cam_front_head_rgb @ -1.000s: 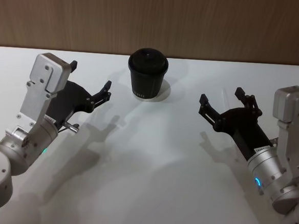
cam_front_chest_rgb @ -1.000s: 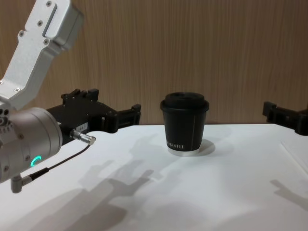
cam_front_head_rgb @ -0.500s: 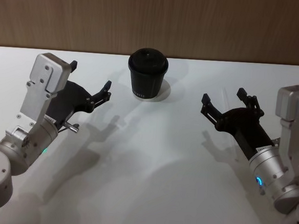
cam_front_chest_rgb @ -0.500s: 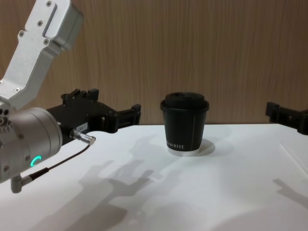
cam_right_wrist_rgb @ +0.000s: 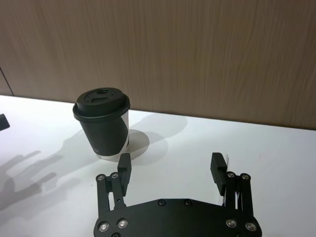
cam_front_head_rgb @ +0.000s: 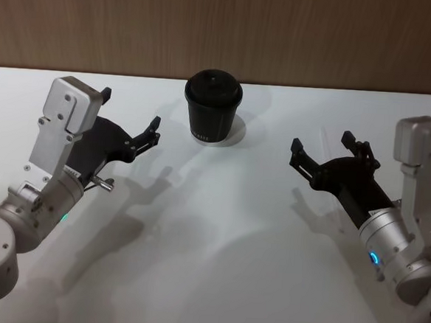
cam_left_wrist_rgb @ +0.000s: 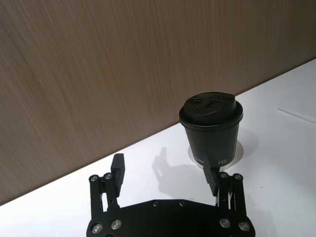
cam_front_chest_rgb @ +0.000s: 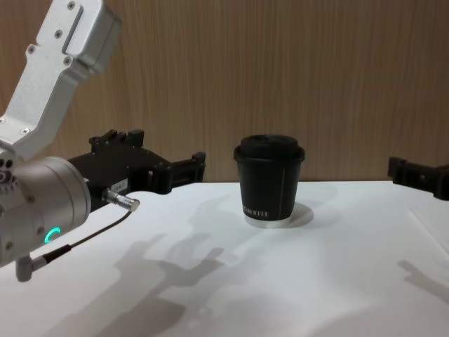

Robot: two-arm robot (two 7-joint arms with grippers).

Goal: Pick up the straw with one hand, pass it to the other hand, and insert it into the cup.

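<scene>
Left pincer (cam_front_head_rgb: 130, 107) and right pincer (cam_front_head_rgb: 322, 142) gape wide, flanking cup (cam_front_head_rgb: 213, 106), well apart.

Black left tool (cam_front_head_rgb: 130, 107), right tool (cam_front_head_rgb: 321, 141) (silver arms (cam_front_head_rgb: 58, 132)).

bright even light, soft shadows, sharp

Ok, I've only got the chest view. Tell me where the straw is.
Observer: The straw lies flat on the table, to the right of the cup.
Operator: Give me the right gripper's state.
Observer: The right gripper is open and holds nothing, on that same side of the cup.
Operator: Now the left one.
Observer: The left gripper has its fingers apart with nothing between them, and the cup is just ahead of it.
</scene>
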